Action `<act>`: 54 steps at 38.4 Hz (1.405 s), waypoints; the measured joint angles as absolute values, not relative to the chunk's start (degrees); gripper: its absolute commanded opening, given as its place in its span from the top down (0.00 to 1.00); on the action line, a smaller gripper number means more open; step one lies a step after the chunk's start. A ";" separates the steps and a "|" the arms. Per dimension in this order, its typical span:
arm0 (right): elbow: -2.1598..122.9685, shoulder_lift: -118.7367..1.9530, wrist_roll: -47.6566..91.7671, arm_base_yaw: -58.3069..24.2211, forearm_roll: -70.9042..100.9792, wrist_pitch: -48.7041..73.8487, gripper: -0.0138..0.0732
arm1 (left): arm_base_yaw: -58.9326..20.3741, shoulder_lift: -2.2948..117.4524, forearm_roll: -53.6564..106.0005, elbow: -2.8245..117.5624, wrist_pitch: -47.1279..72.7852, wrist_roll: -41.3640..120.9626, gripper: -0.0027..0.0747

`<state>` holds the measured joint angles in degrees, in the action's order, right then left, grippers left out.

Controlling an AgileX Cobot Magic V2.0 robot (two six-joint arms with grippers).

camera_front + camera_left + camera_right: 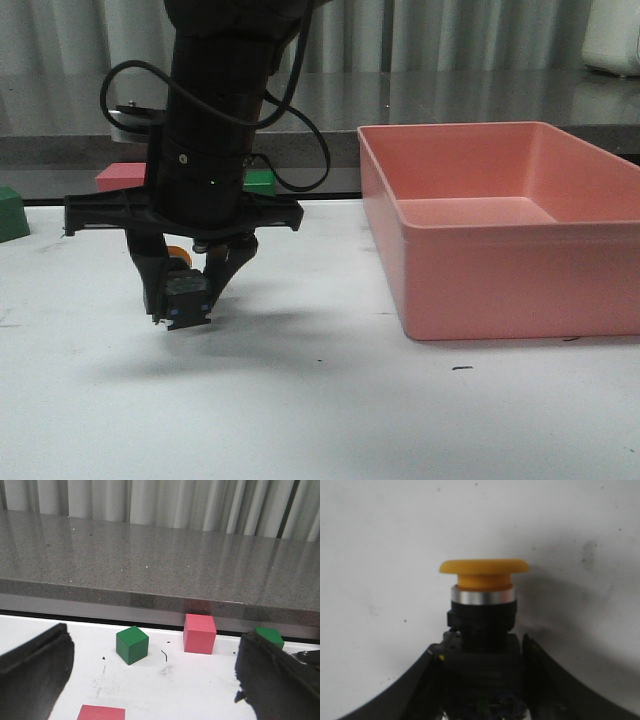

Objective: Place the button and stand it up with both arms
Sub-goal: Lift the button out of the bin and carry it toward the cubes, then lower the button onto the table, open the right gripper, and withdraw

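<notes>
Button [186,292] sits pinched in my right end effector [190,300], lower left of front frame, just above the table [320,410]. Left end effector [150,680] fingers spread wide, nothing between them.

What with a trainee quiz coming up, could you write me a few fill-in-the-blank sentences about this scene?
1. The right gripper holds a button whose cap is coloured ____.
2. The left wrist view shows ____ green cubes near a red cube.
3. The left gripper grips nothing; it is ____.
4. In the front view, the tub stands to the ____ of the button.

Missing words: yellow; two; open; right.
</notes>
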<state>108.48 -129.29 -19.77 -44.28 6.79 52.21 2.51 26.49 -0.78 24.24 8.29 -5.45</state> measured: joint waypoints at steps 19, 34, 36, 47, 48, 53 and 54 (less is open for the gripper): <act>108.71 -130.68 -23.31 -44.28 2.50 52.32 0.54 | 2.51 26.49 -0.78 24.24 8.29 -5.45 0.17; 108.80 -131.57 -23.59 -44.28 2.50 52.32 0.28 | 2.51 26.49 -0.78 24.24 8.29 -5.45 0.17; 108.80 -131.57 -23.59 -44.28 2.50 52.37 0.25 | 2.51 26.49 -0.78 24.24 8.29 -5.45 0.17; 108.80 -127.20 -23.59 -44.28 2.50 54.77 0.25 | 2.51 26.49 -0.78 24.24 8.29 -5.45 0.17; 108.80 -126.49 -23.59 -44.28 2.50 54.94 0.27 | 2.51 26.49 -0.78 24.24 8.29 -5.45 0.17; 108.93 -123.02 -23.59 -44.28 2.50 55.39 0.42 | 2.51 26.49 -0.78 24.24 8.29 -5.45 0.17; 108.93 -122.56 -23.59 -44.28 2.50 55.86 0.47 | 2.51 26.49 -0.78 24.24 8.29 -5.45 0.17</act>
